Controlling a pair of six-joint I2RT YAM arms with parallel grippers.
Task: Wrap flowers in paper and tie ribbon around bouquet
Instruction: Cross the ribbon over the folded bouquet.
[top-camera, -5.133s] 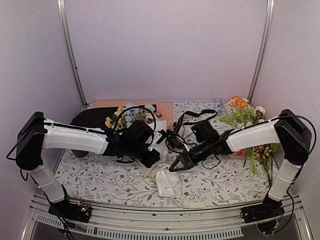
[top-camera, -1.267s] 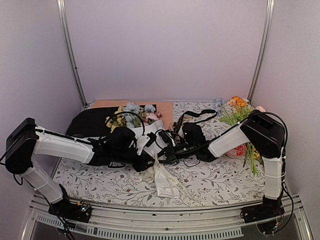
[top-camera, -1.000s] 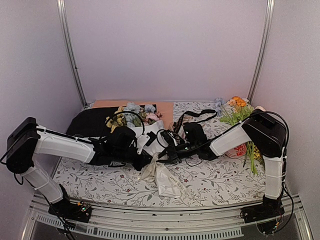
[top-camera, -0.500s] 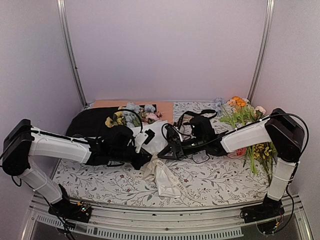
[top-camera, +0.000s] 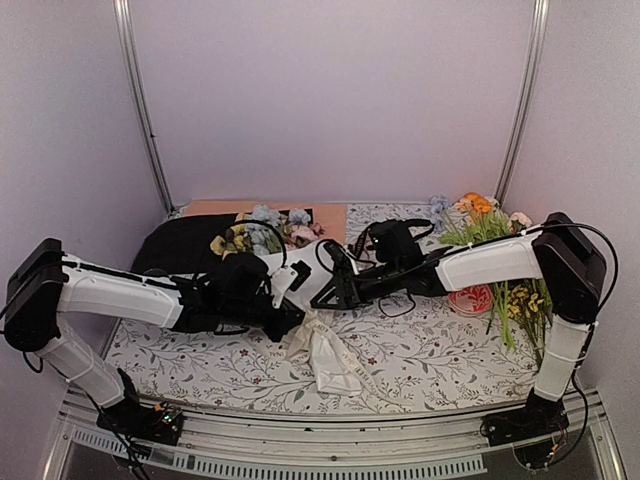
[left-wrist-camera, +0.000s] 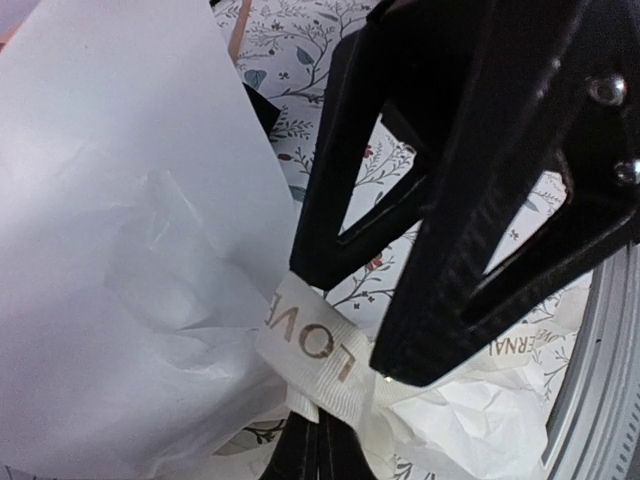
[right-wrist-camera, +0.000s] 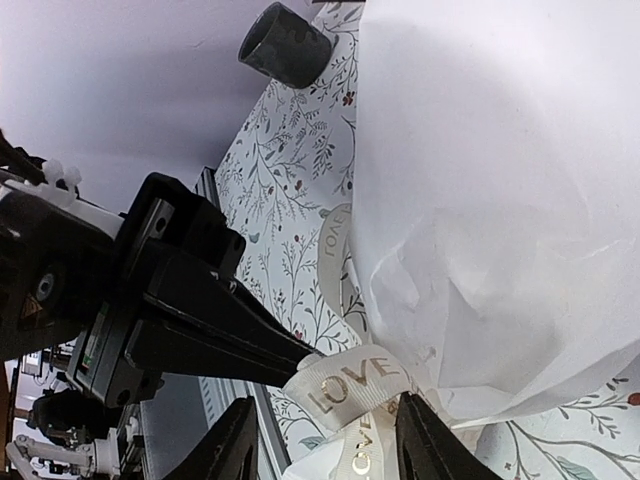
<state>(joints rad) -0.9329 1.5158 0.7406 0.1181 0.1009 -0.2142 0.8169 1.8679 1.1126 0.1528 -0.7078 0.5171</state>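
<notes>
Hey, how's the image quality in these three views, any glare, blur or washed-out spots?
Left wrist: the ribbon lettering is legible, while the paper reads bright with little texture. Right wrist: the paper's upper part washes out to flat white, yet the lettering is readable. Top external: soft, even lilac-tinted light, no hard shadows or glare.

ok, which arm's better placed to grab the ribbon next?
Right, likely. The right gripper is open, astride the ribbon loop. The left gripper is shut on the ribbon at the neck of the bouquet, anchoring it.
</notes>
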